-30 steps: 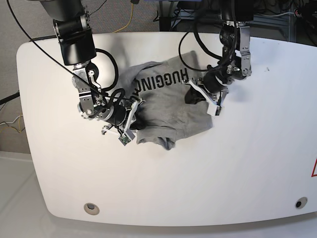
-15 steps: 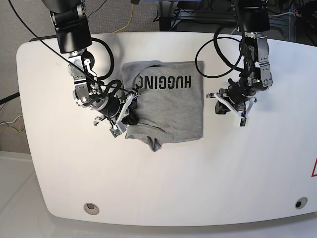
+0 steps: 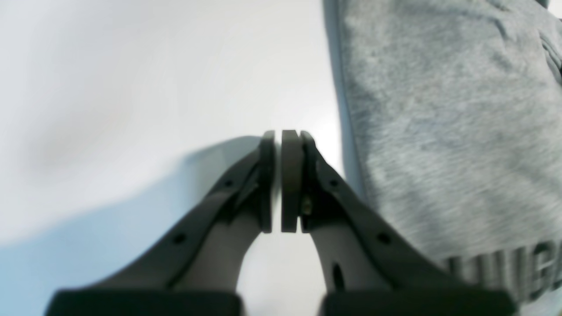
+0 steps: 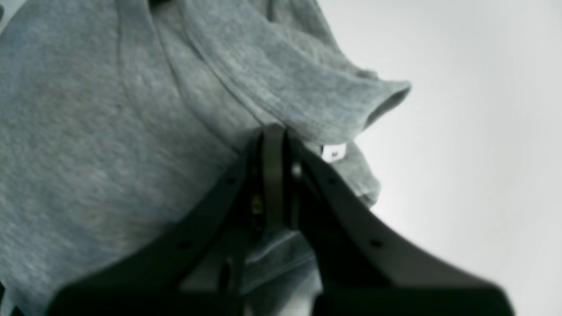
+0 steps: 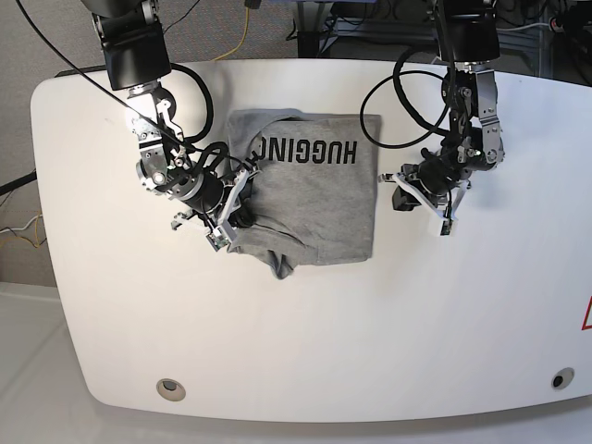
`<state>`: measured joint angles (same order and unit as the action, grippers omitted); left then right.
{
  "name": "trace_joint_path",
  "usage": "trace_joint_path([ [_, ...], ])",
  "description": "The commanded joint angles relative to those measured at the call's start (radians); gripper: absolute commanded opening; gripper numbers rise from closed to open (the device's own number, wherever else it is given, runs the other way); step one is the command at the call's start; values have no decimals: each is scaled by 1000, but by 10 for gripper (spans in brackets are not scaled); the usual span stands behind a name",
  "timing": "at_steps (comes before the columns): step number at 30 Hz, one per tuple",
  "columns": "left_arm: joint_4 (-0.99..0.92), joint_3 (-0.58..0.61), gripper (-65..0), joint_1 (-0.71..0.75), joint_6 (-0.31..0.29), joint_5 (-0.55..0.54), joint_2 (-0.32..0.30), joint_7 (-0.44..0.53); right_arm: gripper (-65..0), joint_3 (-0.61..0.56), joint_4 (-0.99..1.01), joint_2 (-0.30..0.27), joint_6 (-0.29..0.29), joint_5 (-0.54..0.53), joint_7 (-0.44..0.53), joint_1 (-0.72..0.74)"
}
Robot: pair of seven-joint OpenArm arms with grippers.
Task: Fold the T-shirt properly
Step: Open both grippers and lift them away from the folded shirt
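The grey T-shirt (image 5: 319, 208) lies mid-table as a rough rectangle, with black lettering (image 5: 308, 151) along its far edge. A bunched corner (image 5: 280, 266) pokes out at its near-left. My right gripper (image 5: 242, 208) is at the shirt's left edge, shut on the T-shirt (image 4: 88, 131). A sleeve fold (image 4: 307, 96) and a white label (image 4: 333, 152) lie just past the gripper's tips (image 4: 274, 134). My left gripper (image 5: 407, 190) hovers over bare table just off the shirt's right edge. It (image 3: 279, 136) is shut on nothing, and the T-shirt (image 3: 439, 131) lies beside it.
The white table (image 5: 277, 351) has rounded edges, with two round fittings near the front at the left (image 5: 169, 388) and right (image 5: 561, 377). Black cables loop off both arms above the shirt. A red mark (image 5: 586, 314) sits at the right edge.
My left gripper has let go of the shirt's right side and drawn off to the right. The right gripper pulled the left edge leftward, so the shirt now lies flatter and squarer.
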<state>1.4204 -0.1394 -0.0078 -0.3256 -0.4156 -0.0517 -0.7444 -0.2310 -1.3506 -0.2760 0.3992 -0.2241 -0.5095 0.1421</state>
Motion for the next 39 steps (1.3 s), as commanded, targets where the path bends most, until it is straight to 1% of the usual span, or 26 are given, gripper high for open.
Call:
trace_joint_path([
  [1, 43, 2, -636, -13, -7, -53, 2, 16, -650, 0, -23, -10, -4, 32, -97, 34],
  [5, 93, 5, -636, 6, -4, -65, 2, 15, -650, 0, -56, 11, -4, 35, -143, 67],
  [10, 164, 5, -636, 18, -2, -65, 2, 12, -650, 0, -111, 21, -4, 36, -186, 92],
  [16, 205, -1, -636, 10, 0, -64, 2, -79, -650, 0, -169, 40, -4, 38, -231, 106],
  [17, 213, -1, -636, 10, 0, -64, 2, -82, -650, 2, -172, 40, -4, 38, -232, 106],
  [20, 267, -16, -636, 16, 0, -64, 2, -94, -650, 34, -203, 40, -6, 38, -235, 98],
  [23, 314, -18, -636, 29, 3, -62, 2, -94, -650, 81, -226, 45, -6, 38, -268, 78],
  [26, 346, -18, -636, 47, 29, -62, 0, -94, -650, 130, -257, 47, -6, 38, -305, 66],
  [30, 385, -16, -636, 68, 39, -62, -27, -94, -650, 177, -309, 36, -4, 38, -341, 43],
  [33, 399, -18, -636, 88, 39, -62, -43, -94, -650, 226, -349, 2, 0, 36, -360, 18],
  [39, 419, -22, -636, 116, 39, -64, -109, -94, -650, 310, -405, -58, 4, 35, -366, -54],
])
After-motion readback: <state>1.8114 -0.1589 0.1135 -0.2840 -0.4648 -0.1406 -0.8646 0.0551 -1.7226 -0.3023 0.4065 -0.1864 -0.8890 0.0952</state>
